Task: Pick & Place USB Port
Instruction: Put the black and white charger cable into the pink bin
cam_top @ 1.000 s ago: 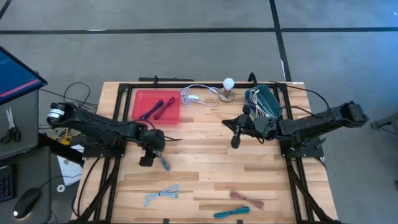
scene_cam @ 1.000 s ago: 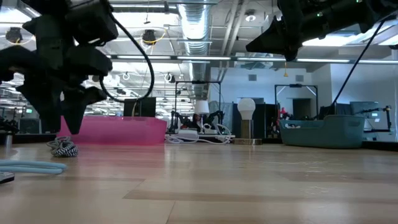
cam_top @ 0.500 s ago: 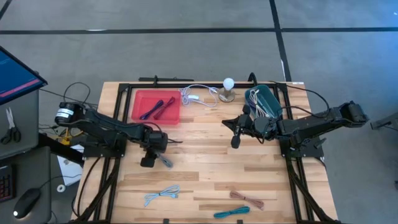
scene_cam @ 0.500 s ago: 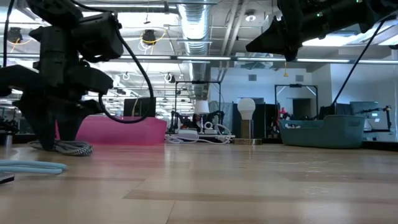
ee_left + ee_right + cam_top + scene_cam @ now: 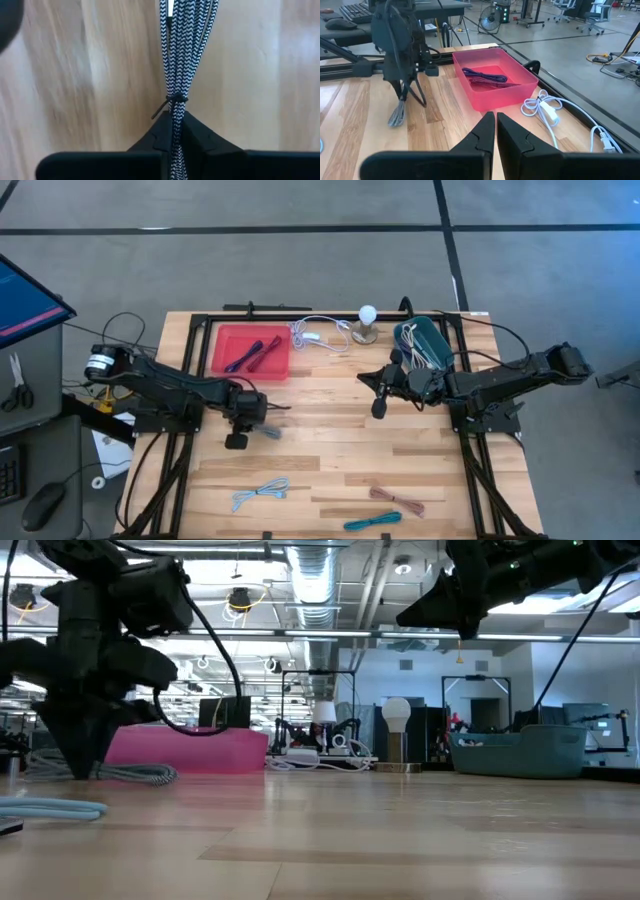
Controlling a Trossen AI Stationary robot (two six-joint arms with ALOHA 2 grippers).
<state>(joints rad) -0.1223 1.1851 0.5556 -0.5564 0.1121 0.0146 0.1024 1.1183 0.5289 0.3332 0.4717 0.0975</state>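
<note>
Gripping the braided cable bundle (image 5: 176, 75) between closed left gripper (image 5: 172, 137) jaws, right gripper (image 5: 496, 131) jaws shut, empty

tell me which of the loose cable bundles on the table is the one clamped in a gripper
The black-and-white braided cable, pinched by the left gripper. The light blue, brown and teal bundles lie untouched near the front edge.

One camera hangs overhead, looking straight down on the whole wooden worktop (image 5: 330, 450). Another sits at worktop level, facing level across the boards into the room behind. Each wrist camera looks forward past its own fingers: the left very near the wood, the right across it. All but the left wrist view share the red bin (image 5: 251, 351).
</note>
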